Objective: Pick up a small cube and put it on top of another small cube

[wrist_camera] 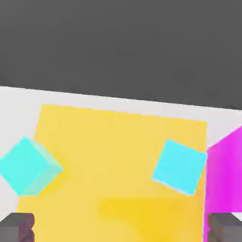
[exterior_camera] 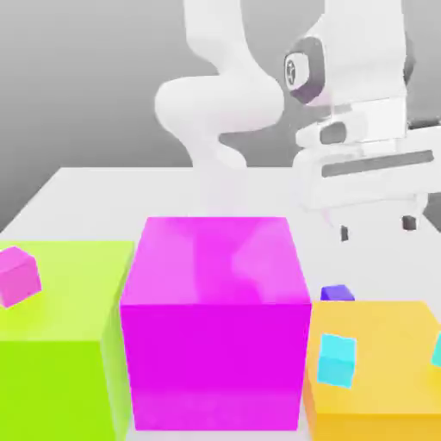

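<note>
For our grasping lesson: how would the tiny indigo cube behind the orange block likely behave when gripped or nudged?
The indigo cube has flat faces, so it should slide, not roll. It looks rigid and probably light, being tiny beside the orange block. The open end effector could easily knock it aside.

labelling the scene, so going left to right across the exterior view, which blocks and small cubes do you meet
small pink cube → green block → magenta block → indigo cube and cyan cube, level with each other, respectively behind and on the orange block → second cyan cube at the edge
</note>
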Action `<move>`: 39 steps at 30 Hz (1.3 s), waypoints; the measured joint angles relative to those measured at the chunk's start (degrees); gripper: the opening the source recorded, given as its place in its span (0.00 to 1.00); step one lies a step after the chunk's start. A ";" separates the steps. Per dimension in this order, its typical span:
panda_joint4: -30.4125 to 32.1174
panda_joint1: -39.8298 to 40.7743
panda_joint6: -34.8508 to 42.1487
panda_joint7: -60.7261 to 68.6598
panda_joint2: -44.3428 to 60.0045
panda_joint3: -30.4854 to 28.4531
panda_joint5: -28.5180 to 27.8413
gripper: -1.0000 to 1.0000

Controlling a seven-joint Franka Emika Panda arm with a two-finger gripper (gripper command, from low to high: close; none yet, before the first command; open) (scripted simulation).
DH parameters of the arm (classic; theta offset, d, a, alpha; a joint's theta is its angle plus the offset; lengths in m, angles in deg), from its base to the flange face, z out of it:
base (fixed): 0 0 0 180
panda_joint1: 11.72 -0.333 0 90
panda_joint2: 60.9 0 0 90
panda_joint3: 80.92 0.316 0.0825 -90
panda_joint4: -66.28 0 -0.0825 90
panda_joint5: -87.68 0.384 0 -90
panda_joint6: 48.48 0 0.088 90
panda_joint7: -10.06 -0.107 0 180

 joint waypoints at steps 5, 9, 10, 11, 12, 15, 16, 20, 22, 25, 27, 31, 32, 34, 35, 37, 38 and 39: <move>6.94 -3.75 -11.73 -14.93 14.75 2.42 -11.84 0.50; 5.57 -17.73 -18.56 -25.54 23.64 -14.55 -26.17 0.50; 5.18 -20.85 -20.28 -26.05 25.71 -17.71 -26.75 0.50; 4.81 -23.26 -22.01 -26.11 27.78 -20.02 -26.70 0.50; 4.50 -24.85 -23.45 -26.06 29.50 -21.51 -26.53 0.00; 4.50 -24.85 -23.48 -26.09 29.50 -21.50 -26.56 0.00; 4.50 -24.84 -23.51 -26.12 29.50 -21.50 -26.59 0.00; 4.71 -24.48 -22.63 -26.08 28.42 -21.15 -26.60 0.00; 5.48 -21.90 -19.74 -24.25 24.81 -18.00 -24.24 0.00; 6.80 -19.41 -14.91 -18.72 18.68 -13.25 -16.58 0.00; 7.61 -20.75 -11.60 -15.71 14.51 -13.10 -12.28 0.00; 2.79 -20.85 -5.24 -9.79 13.05 -14.18 -11.82 0.00; 0.83 -20.71 -3.69 -7.99 13.50 -14.39 -12.16 0.00; -3.24 -20.54 -0.61 -4.16 14.55 -14.81 -12.70 0.00; -5.30 -20.52 0.93 -2.16 15.10 -15.05 -12.89 0.00; -9.45 -20.27 4.00 1.96 16.21 -15.27 -13.10 0.00; -11.52 -20.01 5.54 4.07 16.77 -15.24 -13.14 0.00; -13.60 -19.70 7.08 6.16 17.32 -15.20 -13.18 0.00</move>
